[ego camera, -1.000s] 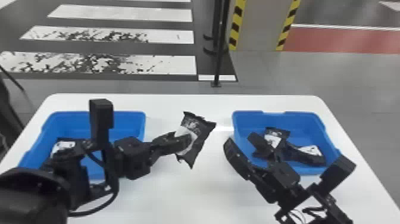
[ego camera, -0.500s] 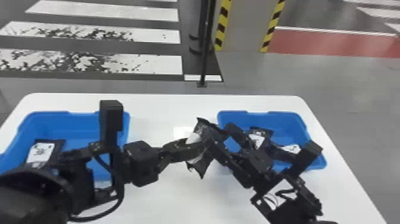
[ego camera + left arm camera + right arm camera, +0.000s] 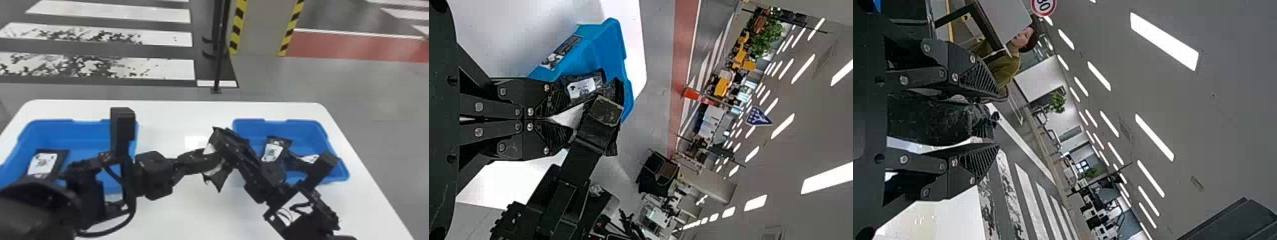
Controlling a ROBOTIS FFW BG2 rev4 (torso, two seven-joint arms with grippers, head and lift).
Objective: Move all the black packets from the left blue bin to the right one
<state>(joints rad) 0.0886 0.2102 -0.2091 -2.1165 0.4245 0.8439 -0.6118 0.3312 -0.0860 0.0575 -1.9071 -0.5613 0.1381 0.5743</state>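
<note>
1. Black packet is up over the white worktop, held between the two blue bins.
2. My left hand has it: fingers closed, clenching the pouch, white label peeking out beside them.
3. And here's my right hand, right at the same packet! Its fingers stand apart in the right wrist view, one on each side of the pouch, not clenched.
4. Over in the left blue bin, one more black packet lies label up, close to my left arm.
5. Right blue bin: I can see at least two packets inside, partly behind my right arm.
</note>
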